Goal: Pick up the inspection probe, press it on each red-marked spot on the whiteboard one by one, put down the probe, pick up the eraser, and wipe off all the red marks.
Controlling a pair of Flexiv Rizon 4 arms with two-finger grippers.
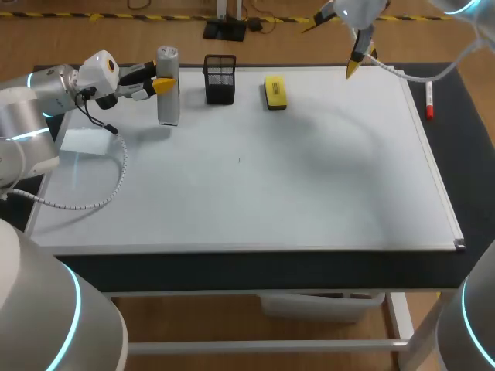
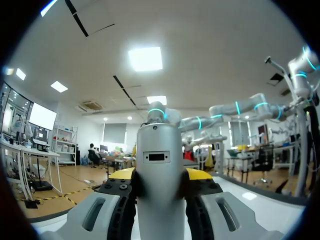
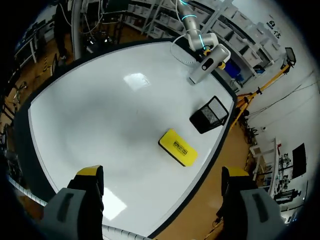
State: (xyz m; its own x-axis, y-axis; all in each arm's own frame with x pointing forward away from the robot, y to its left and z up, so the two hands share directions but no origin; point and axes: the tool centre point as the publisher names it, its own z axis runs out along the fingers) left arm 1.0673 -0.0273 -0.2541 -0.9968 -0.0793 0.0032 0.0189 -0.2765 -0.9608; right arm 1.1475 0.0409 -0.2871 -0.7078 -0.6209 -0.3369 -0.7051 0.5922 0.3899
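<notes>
Two fingers of the left pincer [image 1: 163, 83] pinch the probe [image 1: 168, 104] at mid-body, upright over the whiteboard's [image 1: 271, 185] far left part. It looks stiff, smooth and rather light, so grip firmly. The right pincer [image 3: 162, 175] hangs spread.

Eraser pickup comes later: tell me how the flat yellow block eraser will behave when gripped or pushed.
The yellow block eraser lies flat, so it likely won't tip or roll. On the smooth whiteboard it may slide when nudged.
</notes>
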